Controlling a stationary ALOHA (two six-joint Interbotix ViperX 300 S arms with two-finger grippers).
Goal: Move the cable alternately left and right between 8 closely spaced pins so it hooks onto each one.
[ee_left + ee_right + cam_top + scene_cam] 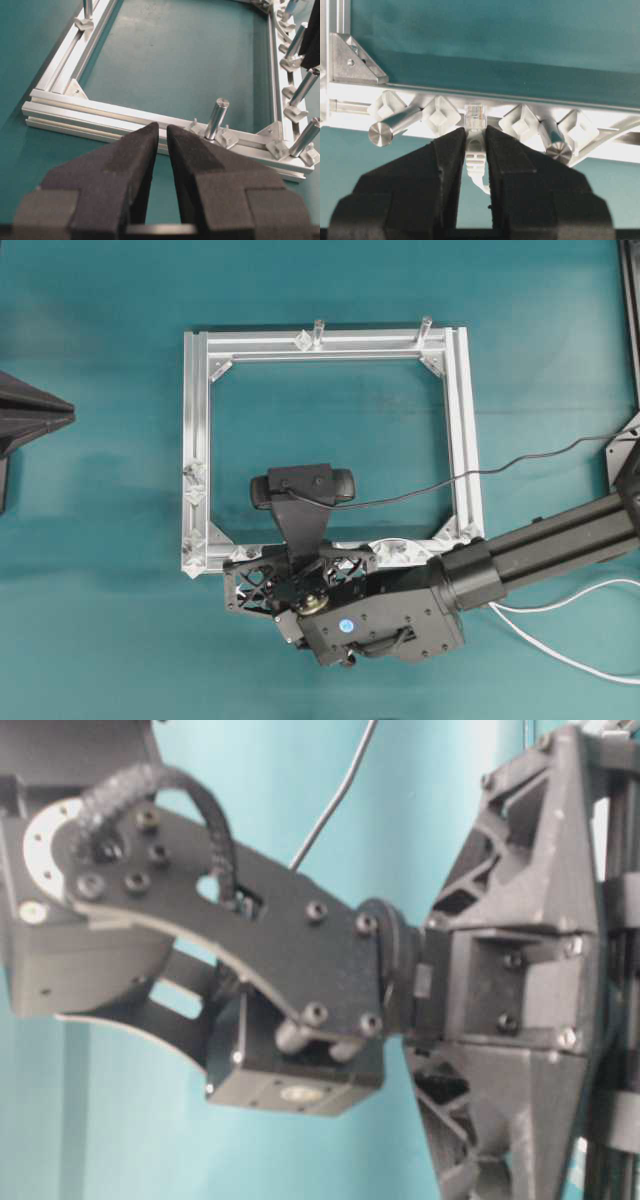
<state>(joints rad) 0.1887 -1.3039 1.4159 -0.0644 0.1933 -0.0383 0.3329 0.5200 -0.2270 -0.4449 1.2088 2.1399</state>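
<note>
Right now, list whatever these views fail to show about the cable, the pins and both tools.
- Overhead: the right tool and the plug are hidden under the right arm; the bottom-rail pins only peek out.
- Overhead: the cable runs off the right edge.
- Table-level: arm hardware fills the picture, blurred; no frame, pins or cable visible.
- Right wrist: the right tool grips the plug; the cable vanishes behind its fingers.
- Left wrist: the left tool holds nothing; far pins are small.

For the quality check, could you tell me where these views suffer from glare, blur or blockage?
Right wrist view: frame rail glares white behind the cable plug. Table-level view: the left arm fills it, soft and close. Overhead view: even light, slightly soft. Left wrist view: sharp.
</note>
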